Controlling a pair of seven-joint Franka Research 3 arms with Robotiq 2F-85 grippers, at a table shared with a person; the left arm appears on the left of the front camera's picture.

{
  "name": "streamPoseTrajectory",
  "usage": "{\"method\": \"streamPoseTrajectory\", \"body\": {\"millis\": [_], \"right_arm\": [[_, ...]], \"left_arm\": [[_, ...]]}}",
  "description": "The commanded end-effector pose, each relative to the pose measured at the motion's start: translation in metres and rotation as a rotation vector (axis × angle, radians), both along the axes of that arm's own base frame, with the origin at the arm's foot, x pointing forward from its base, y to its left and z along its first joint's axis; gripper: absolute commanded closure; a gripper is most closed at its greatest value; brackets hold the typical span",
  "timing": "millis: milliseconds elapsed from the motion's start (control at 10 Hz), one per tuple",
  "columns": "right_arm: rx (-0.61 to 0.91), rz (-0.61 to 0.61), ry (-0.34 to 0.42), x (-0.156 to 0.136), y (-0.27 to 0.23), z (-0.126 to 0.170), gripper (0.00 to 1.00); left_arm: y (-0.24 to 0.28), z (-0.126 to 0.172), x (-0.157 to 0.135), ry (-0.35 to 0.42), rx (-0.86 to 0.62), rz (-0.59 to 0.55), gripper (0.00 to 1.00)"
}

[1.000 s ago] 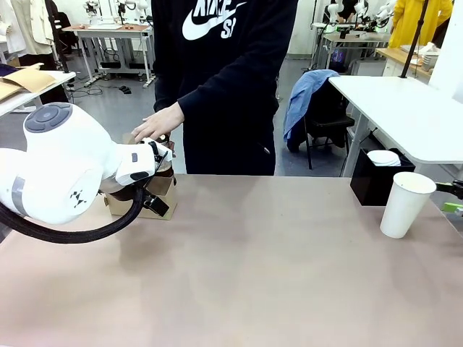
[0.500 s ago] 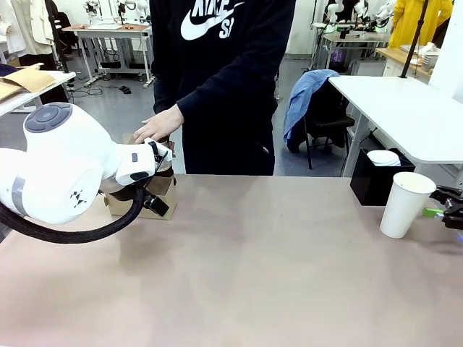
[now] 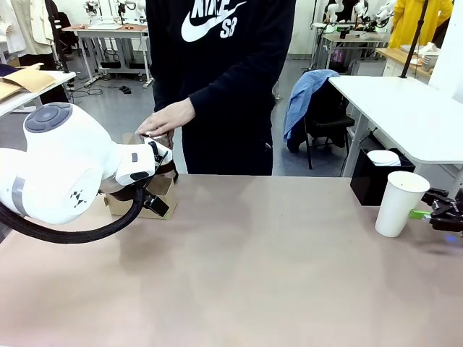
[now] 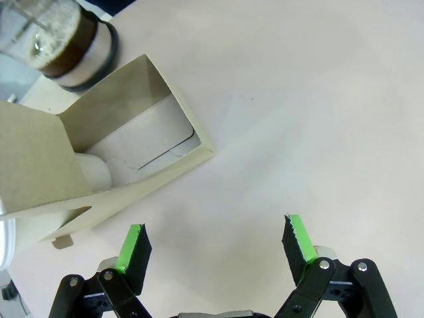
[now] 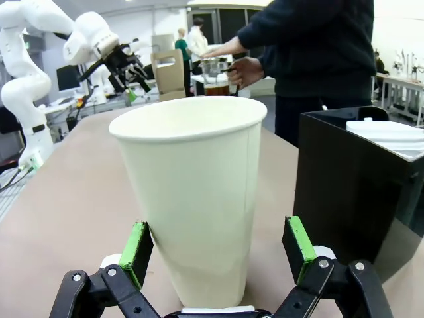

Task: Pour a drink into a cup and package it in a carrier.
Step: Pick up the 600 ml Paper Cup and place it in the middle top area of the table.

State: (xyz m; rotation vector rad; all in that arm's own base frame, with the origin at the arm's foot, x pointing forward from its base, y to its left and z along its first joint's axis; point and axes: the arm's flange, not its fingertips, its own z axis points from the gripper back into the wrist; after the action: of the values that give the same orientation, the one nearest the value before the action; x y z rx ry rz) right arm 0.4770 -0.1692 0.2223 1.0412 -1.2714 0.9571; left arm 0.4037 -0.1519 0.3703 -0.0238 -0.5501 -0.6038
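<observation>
The tall white paper cup [image 3: 396, 204] stands lidless at the table's right side. My right gripper [image 3: 436, 213] is open, with the base of the cup [image 5: 192, 192] between its green pads [image 5: 140, 250]. The brown cardboard carrier [image 4: 99, 165] lies just ahead of my open left gripper [image 4: 215, 242], with nothing between the fingers. Beside the carrier stands the glass carafe [image 4: 59, 36] with the dark drink in it. In the right wrist view a person's hand [image 5: 242, 71] is on the carafe [image 5: 215, 78] next to the upright carrier [image 5: 167, 71].
A black box [image 3: 376, 181] holding white lids [image 5: 391, 129] stands just behind the cup. The person [image 3: 217, 79] stands at the far edge near the carrier. My left arm's white body [image 3: 65, 173] covers much of the carrier in the front view.
My right gripper has come in from the right edge to the cup, and the cup has shifted slightly left. The person's hand is still at the carrier area.
</observation>
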Motion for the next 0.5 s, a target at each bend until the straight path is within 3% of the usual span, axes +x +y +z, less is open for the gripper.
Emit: {"method": "streamPoseTrajectory", "body": {"millis": [0, 400], "right_arm": [[-0.021, 0.013, -0.021, -0.006, 0.018, 0.004, 0.0], [-0.014, 0.066, 0.009, -0.006, 0.045, 0.001, 0.0]], "left_arm": [[0.0, 0.0, 0.0, 0.0, -0.001, -0.001, 0.0], [0.0, 0.0, 0.0, 0.0, -0.001, -0.001, 0.0]]}}
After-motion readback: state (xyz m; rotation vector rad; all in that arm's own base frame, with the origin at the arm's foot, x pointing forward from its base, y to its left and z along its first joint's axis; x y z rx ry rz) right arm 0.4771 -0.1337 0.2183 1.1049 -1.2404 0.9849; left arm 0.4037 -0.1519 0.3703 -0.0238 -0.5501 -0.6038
